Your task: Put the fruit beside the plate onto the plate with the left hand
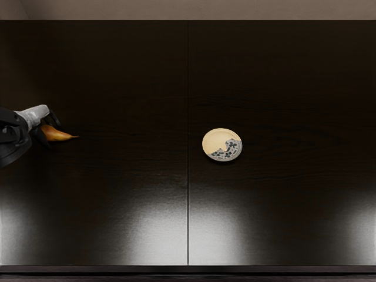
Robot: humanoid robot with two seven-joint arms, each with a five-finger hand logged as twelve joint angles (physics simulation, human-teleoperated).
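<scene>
A: Where is your robot hand?
B: My left robot hand (42, 125) comes in at the left edge of the dark worktop (117, 205). Its fingers are curled round the fat end of the fruit (59, 136).
A: What does the fruit look like?
B: Orange-yellow, with its thin tip pointing right. I cannot tell whether it touches the worktop.
A: And the plate?
B: The plate (212, 140) lies well apart from it, just right of the seam (188, 176) down the worktop's middle. It is cream, with a blue pattern on its lower right.
</scene>
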